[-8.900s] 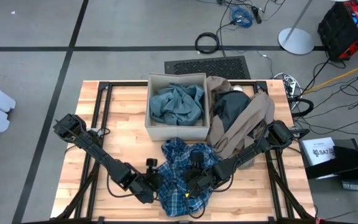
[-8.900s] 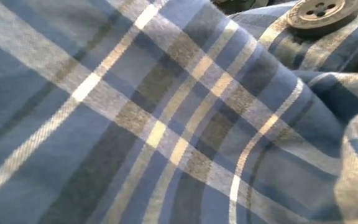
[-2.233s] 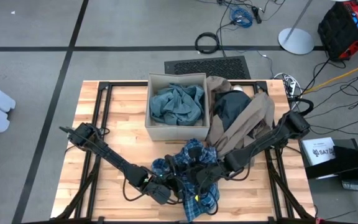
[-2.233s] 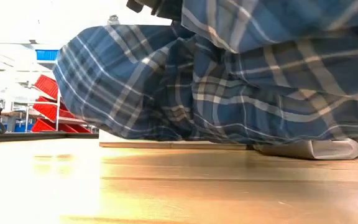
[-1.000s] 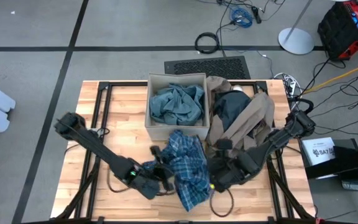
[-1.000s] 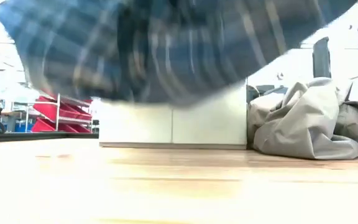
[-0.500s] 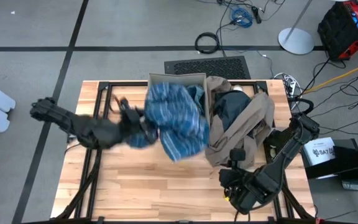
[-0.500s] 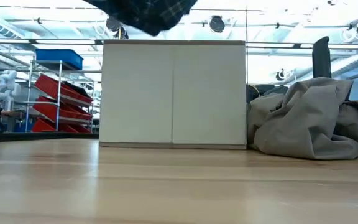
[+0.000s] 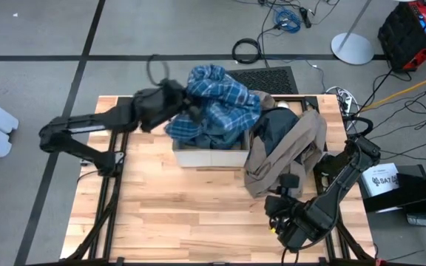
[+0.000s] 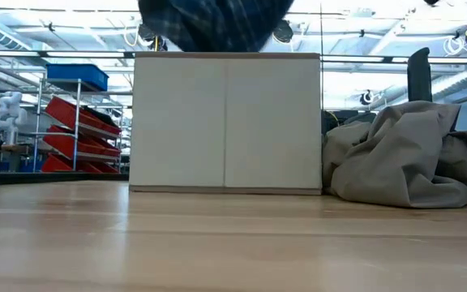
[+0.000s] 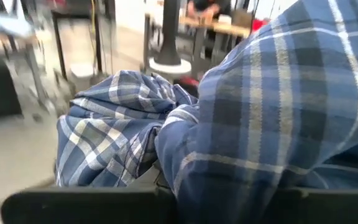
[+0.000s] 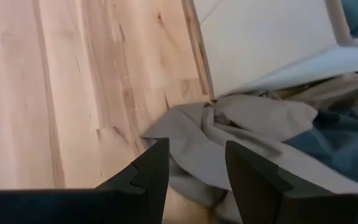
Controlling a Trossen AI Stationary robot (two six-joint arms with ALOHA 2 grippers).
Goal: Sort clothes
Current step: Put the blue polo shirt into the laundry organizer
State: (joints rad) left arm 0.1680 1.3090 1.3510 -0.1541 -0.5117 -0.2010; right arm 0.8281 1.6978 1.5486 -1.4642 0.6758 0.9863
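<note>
Over the cardboard box (image 9: pixel 209 156), the left gripper (image 9: pixel 186 103) pinches the plaid shirt (image 9: pixel 220 100) above a teal-green piece (image 9: pixel 198 135); the right gripper (image 12: pixel 194 163), fingers spread and empty, hovers beside the taupe-brown piece (image 9: pixel 291 151).

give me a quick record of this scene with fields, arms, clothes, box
left gripper: shut on the plaid shirt, holding it above the box
right gripper: open, empty, well above the table's near right part
box: cardboard, at the table's far middle, teal-green piece inside
clothes pile: taupe-brown piece and dark piece heaped right of the box, touching it
table: wooden, bare in front of the box
</note>
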